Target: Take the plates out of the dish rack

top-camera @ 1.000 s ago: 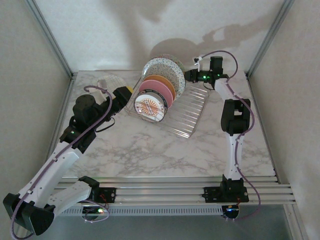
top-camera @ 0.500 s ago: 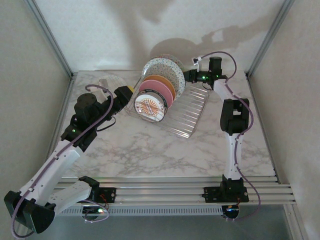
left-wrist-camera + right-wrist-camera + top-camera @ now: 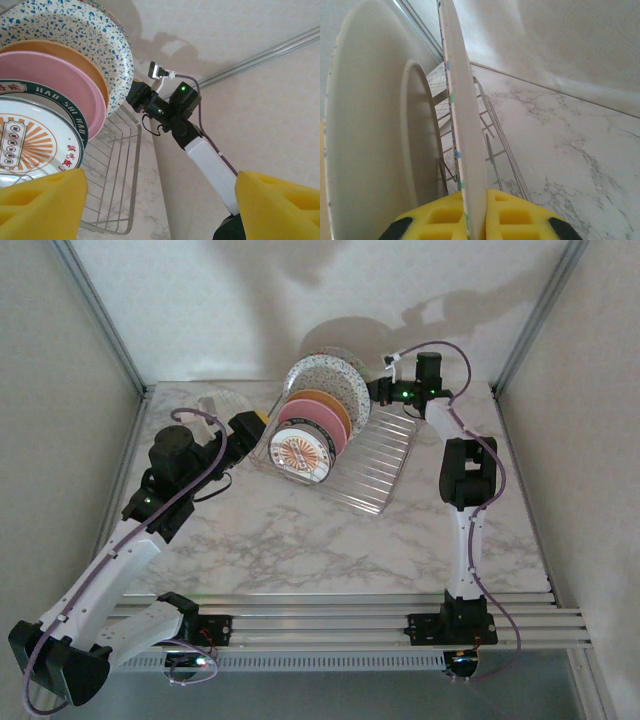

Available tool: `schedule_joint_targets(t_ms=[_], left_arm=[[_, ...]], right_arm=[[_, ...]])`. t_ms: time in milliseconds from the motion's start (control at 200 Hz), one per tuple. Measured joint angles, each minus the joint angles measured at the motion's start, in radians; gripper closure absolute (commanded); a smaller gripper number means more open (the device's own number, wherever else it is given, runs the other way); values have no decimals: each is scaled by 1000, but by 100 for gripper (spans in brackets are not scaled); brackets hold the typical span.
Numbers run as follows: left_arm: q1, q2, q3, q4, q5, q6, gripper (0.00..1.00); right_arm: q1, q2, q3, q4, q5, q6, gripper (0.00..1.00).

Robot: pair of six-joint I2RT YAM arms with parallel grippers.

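Plates (image 3: pixel 312 430) are stood on edge in the dish rack (image 3: pixel 375 465), by the middle of the bench's (image 3: pixel 300 540) far edge. The rearmost one, the mosaic plate (image 3: pixel 465 150), is clamped at its rim by the closed right pincer (image 3: pixel 474 216). The left pincer (image 3: pixel 258 422) is held open just beside the rack's left end.

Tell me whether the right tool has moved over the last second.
Yes. The right tool has edged slightly left in the top view, closer to the far end of the dish rack, and is shut on the rearmost plate.
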Motion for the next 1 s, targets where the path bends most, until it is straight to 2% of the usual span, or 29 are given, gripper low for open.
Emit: schedule_joint_targets(t_ms=[255,536,1001], left_arm=[[0,0,0,0,0,-2,22],[0,3,0,4,0,-3,22],[0,12,0,8,0,-3,22]], right_arm=[[4,-11,0,-8,35,-21,100],[6,-102,-67,10,124,-40,100],[-33,-177,-87,34,162,-26,100]])
